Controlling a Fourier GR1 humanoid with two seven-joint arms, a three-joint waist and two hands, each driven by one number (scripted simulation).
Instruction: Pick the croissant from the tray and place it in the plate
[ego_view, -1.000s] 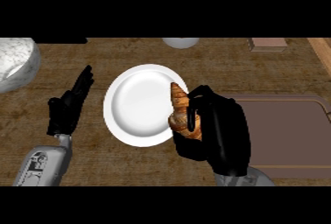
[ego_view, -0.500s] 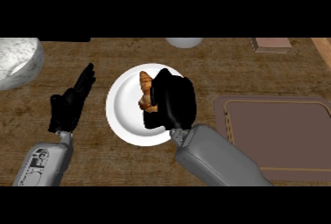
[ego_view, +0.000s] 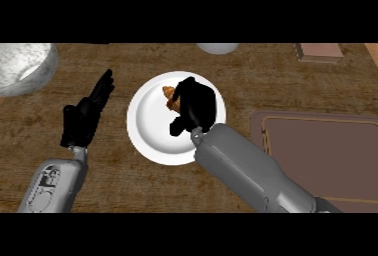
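The black right hand (ego_view: 193, 106), fingers curled round the golden-brown croissant (ego_view: 170, 95), holds it over the round white plate (ego_view: 151, 135), only a small tip poking out just to the left.

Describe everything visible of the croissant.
Only a small golden-brown tip of the croissant shows, crusty-looking, poking out to the left of the right hand. The hand curls over it and hides the rest. It sits over the upper part of the white plate; whether it rests on the plate cannot be told.
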